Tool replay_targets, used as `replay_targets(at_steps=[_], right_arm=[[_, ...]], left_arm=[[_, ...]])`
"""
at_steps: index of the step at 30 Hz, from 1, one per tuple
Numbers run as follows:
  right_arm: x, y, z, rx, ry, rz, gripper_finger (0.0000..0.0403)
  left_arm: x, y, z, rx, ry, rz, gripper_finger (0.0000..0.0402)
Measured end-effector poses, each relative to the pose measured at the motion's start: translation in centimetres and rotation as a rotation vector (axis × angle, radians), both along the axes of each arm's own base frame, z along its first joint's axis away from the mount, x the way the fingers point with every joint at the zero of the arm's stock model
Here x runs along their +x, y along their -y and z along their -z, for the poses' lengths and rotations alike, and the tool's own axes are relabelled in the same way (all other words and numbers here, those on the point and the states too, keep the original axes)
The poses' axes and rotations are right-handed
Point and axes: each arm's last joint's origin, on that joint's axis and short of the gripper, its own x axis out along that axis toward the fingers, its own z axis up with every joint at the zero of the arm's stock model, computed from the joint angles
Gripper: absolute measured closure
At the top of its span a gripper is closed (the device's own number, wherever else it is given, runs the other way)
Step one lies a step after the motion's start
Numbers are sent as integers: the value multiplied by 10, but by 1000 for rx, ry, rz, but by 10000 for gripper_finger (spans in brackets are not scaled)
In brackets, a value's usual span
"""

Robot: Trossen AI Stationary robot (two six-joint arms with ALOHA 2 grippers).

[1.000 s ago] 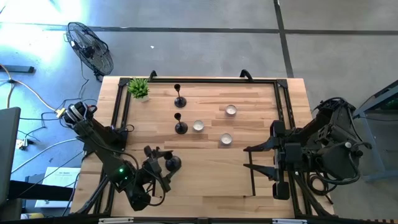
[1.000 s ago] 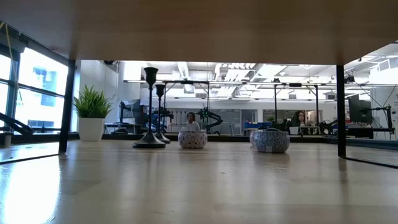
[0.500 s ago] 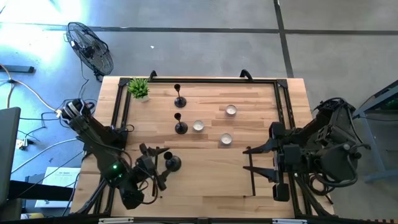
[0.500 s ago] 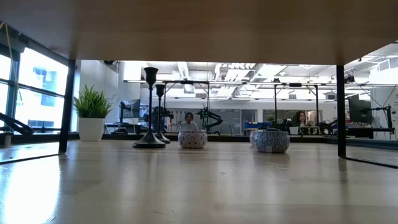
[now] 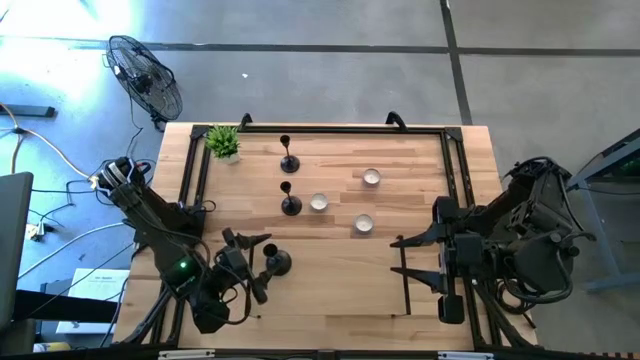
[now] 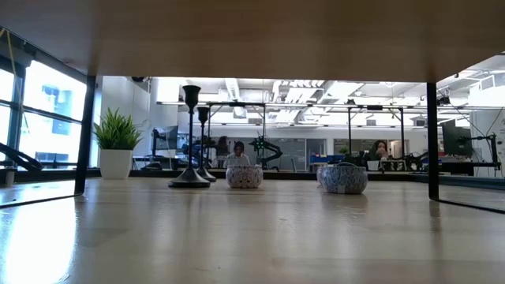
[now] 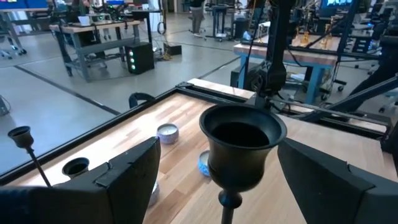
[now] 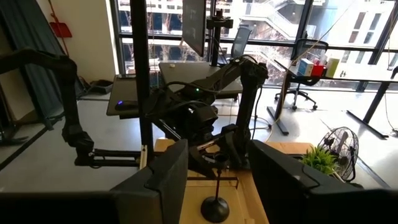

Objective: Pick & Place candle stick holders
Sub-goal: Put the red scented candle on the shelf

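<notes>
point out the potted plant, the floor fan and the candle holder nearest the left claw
potted plant (image 5: pixel 223 142), high view, leaves
floor fan (image 5: pixel 146 82), high view, grille
candle holder (image 5: pixel 277 263), high view, round base

Wood worktop, dark metal holders

The worktop (image 5: pixel 330 270) is pale, smooth-grained wood with a slight sheen; the candle stick holders (image 5: pixel 290 156) look like matt black metal.
</notes>
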Motion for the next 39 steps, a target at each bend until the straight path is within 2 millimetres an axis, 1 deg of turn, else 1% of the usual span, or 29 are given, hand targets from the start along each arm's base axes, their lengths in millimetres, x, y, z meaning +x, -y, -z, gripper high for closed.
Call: replay_targets(at_steps=[10,22,31,39], right_arm=[[0,1,2,-16,-13,3,237],[0,1,3,-30,-26,3,237],[0,1,3,-29,-25,3,237],[0,1,2,-21,-12,26,237]], left_arm=[[2,2,-6,16,34,-26,82],[8,9,-22,95,21,2,82],[11,13,-35,115,32,51,82],[13,16,-48,143,59,130,82]])
